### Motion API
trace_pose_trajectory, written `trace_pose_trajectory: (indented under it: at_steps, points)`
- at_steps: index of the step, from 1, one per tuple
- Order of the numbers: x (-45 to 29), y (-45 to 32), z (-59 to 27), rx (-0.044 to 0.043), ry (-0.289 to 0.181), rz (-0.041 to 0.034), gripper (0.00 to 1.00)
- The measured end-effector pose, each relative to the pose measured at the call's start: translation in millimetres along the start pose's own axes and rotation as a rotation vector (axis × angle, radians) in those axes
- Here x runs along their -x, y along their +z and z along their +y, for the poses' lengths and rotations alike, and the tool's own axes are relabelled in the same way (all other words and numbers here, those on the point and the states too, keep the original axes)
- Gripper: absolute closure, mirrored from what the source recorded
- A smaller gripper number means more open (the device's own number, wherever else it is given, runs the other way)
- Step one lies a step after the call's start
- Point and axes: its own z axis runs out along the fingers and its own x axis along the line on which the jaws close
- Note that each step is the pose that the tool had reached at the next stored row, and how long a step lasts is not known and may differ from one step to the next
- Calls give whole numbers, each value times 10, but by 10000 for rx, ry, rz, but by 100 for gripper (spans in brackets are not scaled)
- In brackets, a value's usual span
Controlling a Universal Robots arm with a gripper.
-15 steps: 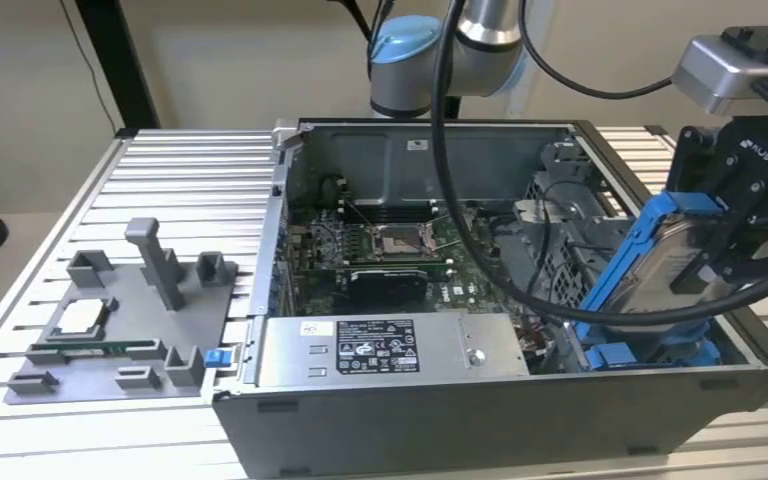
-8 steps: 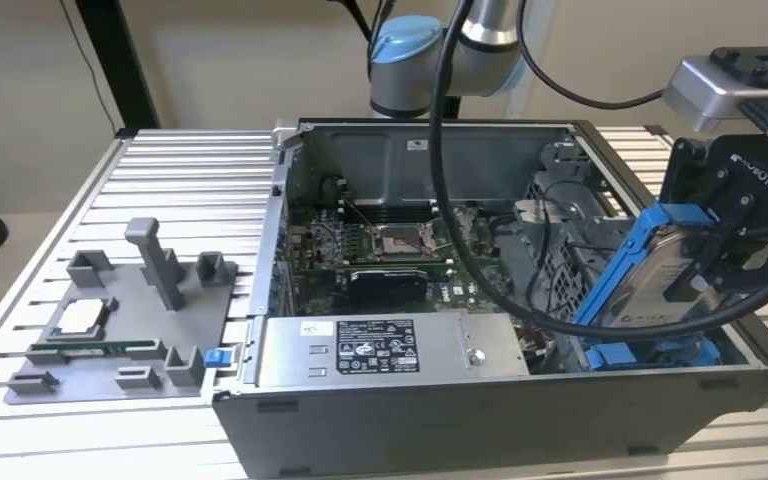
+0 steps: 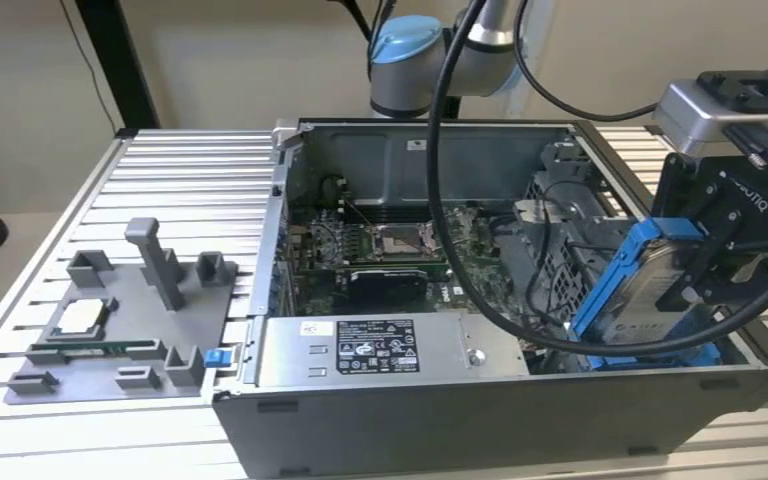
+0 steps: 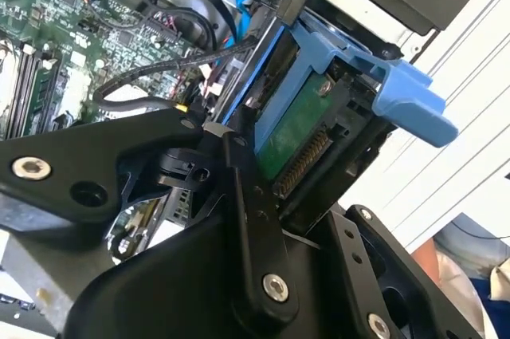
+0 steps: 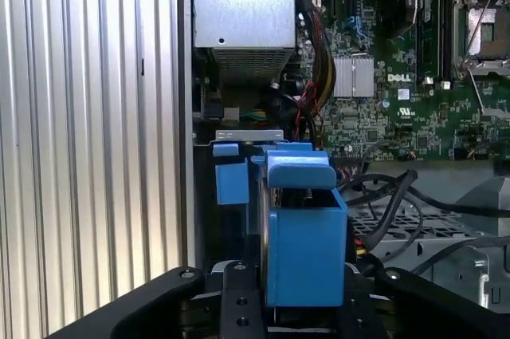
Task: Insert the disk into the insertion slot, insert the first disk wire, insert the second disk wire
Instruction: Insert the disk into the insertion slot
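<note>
exterior view: jaws grip the tilted disk (image 3: 642, 288).

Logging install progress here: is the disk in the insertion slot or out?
Not fully in. The disk stands tilted in the gripper, its lower end at the blue rails of the insertion slot, the rest sticking up.

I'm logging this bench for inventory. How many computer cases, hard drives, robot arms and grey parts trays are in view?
computer case: 1
hard drive: 1
robot arm: 1
grey parts tray: 1
Total: 4
</note>
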Motion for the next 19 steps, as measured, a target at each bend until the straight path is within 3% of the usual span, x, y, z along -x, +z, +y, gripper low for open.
trace_pose_trajectory:
  at_steps: [5,6,16,19]
  points:
    - [0,0,0,0,0,0,100]
    - [0,0,0,1,0,0,0]
    - [0,-2,0,0,-1,-1,0]
    - [6,-113,5,2,-1,-2,0]
